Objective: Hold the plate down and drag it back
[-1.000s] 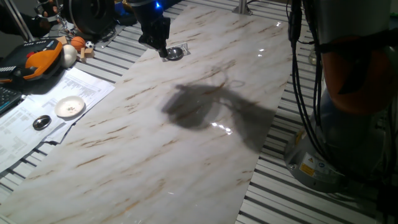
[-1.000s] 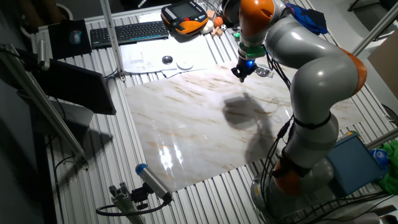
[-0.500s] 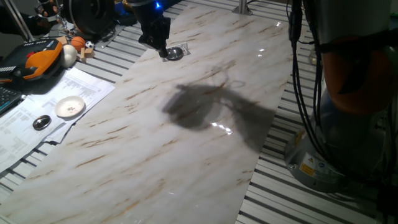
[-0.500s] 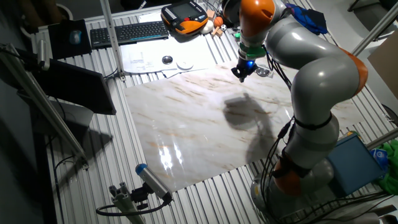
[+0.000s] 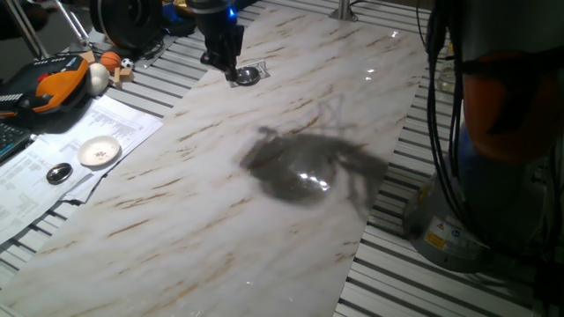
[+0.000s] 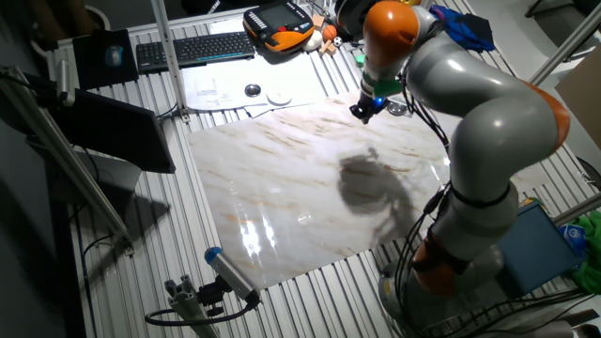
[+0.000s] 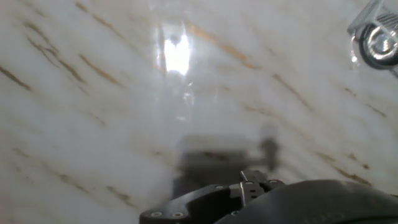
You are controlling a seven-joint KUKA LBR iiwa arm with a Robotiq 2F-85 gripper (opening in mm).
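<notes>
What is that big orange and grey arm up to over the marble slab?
The robot arm is holding its gripper still high above the marble slab, near the far edge and a small shiny metal plate. The gripper is not touching the plate; in the hand view the plate sits off in the top right corner, not under the fingers. A white saucer lies on papers off to the side, untouched.

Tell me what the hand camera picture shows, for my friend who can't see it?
A small shiny metal plate sits at the top right corner, on a white marble table with brown streaks. A bright light glares near the top, and dark, blurry hand parts fill the bottom edge.
</notes>
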